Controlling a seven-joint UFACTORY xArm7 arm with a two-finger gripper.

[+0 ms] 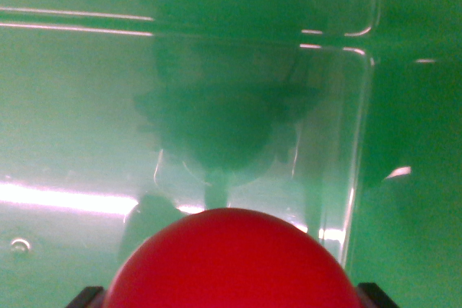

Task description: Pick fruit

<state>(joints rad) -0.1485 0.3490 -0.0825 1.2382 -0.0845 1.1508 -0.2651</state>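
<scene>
Red fruit (231,265) (close up), above green tray (72,106)

Green table (419,178), glossy, light streaks. Clear plastic tray (357,142) lies flat on it, rounded corners visible.

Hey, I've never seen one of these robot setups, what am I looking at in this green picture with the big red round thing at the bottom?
This is one picture, taken by a camera on a robot arm's wrist, looking down past its gripper. The red round thing is most likely the fruit, very close to the lens. The dark corners beside it are the fingertips of the gripper, which appears to hold it. Behind is a glossy green surface with a clear, see-through tray. The dark blotch looks like the arm's shadow or reflection.
</scene>
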